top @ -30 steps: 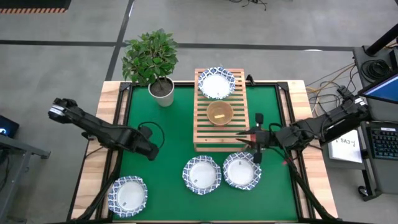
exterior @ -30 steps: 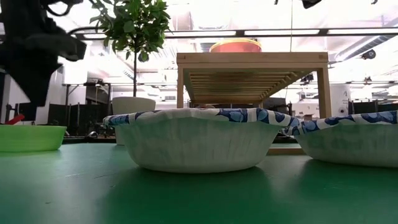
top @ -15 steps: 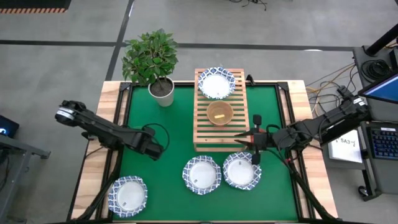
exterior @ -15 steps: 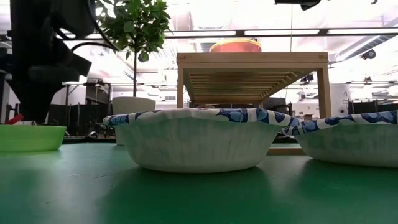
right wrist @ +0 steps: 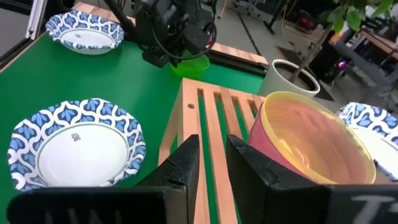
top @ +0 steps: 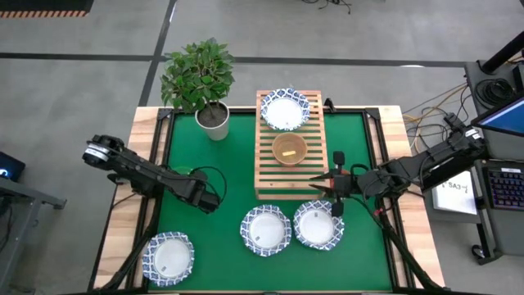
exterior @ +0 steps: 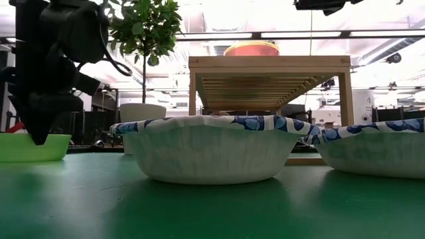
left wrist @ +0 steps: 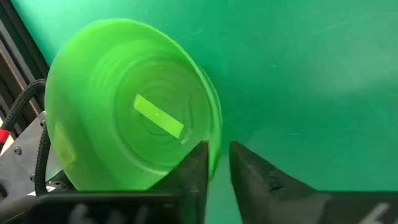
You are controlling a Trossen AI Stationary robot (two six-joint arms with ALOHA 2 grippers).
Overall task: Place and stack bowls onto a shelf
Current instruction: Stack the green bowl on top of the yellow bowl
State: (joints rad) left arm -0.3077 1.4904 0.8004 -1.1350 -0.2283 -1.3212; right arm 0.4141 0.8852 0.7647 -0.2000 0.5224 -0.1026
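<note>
Already the shelf [top: 290, 143] carries two bowls: a white patterned bowl [top: 285, 110] at its far end and a red bowl [top: 289, 149] with a yellow one nested inside near the middle, so stacking has begun and the near end is bare for more. Three other patterned bowls wait on the mat [top: 237, 156]: one [top: 266, 230] just in front of the shelf, one [top: 318, 224] beside that bowl on the right, one [top: 169, 257] at the near left corner.

The left gripper [left wrist: 216, 163] is at work over the mat's left side, low above a green bowl [left wrist: 134, 106]. Its fingers [left wrist: 193, 169] stand a narrow gap apart, and the bowl's rim sits right at that gap, the inner finger over the bowl's inside and the other outside it. That looks like a line-up for a rim pinch; they are not clamped on anything. In the low view the gripper [exterior: 36, 129] hangs with its tips at the green bowl's [exterior: 30, 147] rim.

The right gripper [top: 334, 183] waits at the shelf's near right corner, beside the yellow bowl [right wrist: 314, 140], fingers slightly apart and empty, clear of the left arm's likely path to the shelf.

The green bowl lies well apart from the shelf.
</note>
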